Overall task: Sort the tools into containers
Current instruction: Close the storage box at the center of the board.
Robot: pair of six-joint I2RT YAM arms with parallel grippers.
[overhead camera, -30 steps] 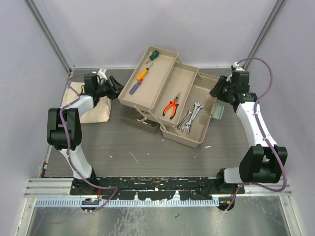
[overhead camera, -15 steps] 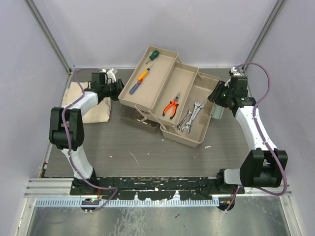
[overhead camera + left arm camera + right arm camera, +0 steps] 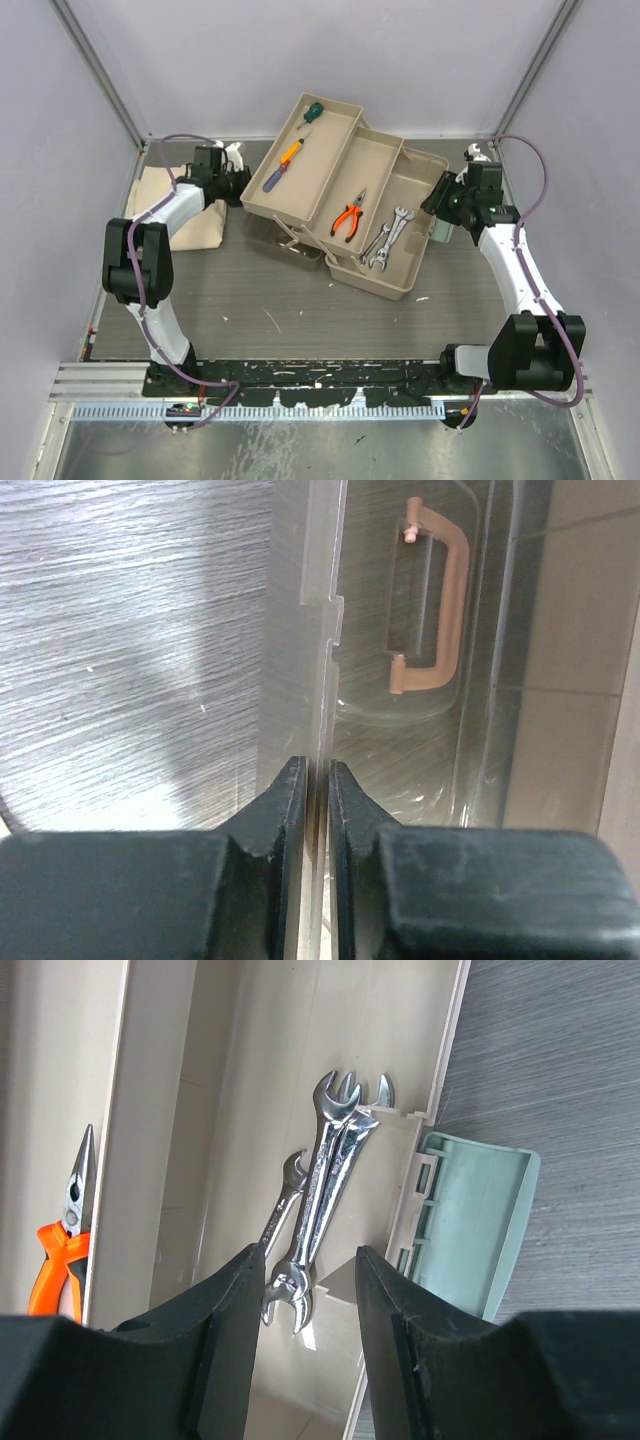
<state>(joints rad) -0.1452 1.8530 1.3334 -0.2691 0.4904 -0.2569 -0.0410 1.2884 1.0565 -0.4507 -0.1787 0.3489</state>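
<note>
Both arms have closed in on the toolbox (image 3: 370,287) over the last second: the left gripper (image 3: 237,182) has moved only slightly beside its left edge, and the right gripper (image 3: 437,198) has eased in against its right end. At the left wrist, the jaws are pinched nearly together on the thin upright edge of the translucent brown lid (image 3: 300,630), with the salmon handle (image 3: 445,610) showing through the plastic beyond them. At the right wrist, the jaws are spread apart and hold nothing, hanging over the toolbox's right wall just beside the pale green latch (image 3: 470,1220). Two screwdrivers (image 3: 289,152) lie in the toolbox's far-left, highest tray, the orange-handled pliers (image 3: 349,217) in its middle tray, and the silver wrenches (image 3: 325,1170) bunched together in its lowest compartment on the right. A tan cloth (image 3: 190,230) lies on the dark surface (image 3: 300,310) left of the toolbox.
</note>
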